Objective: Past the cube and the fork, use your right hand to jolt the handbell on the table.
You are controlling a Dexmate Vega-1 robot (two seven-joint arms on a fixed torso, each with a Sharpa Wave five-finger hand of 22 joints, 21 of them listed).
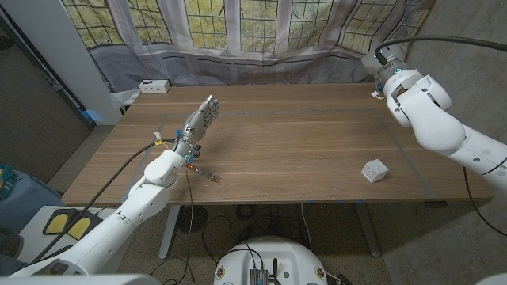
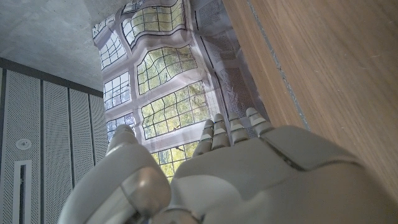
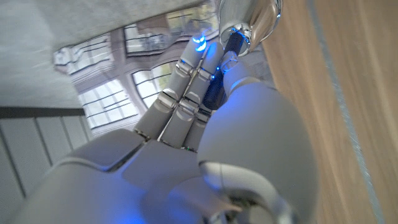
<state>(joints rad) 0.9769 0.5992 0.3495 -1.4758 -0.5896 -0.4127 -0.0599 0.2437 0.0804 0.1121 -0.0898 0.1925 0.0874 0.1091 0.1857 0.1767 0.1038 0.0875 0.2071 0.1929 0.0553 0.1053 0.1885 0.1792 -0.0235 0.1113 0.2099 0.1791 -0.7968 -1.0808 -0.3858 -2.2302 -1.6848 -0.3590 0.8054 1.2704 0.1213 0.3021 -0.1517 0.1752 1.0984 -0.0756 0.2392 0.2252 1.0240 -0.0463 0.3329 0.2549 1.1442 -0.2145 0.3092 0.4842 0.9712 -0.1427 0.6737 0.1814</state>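
Note:
The shiny silver handbell [image 3: 249, 18] with a dark handle is held up above the table near its far right, in the right wrist view. My right hand [image 3: 186, 93] holds it with straight fingers close together, and the fingertips [image 3: 199, 42] lie against the handle, lit blue. In the head view my right arm [image 1: 420, 103] covers that hand and the bell. The white cube [image 1: 375, 169] sits near the front right. The fork [image 1: 207, 176] lies near the front left beside my left arm. My left hand [image 1: 202, 119] points forward, level above the table, fingers apart, holding nothing.
A small white box [image 1: 153, 85] sits at the table's far left corner. A curtain printed with windows [image 1: 261, 28] hangs behind the table. Thin blue tape lines [image 1: 285, 113] mark a rectangle on the wooden table [image 1: 293, 150].

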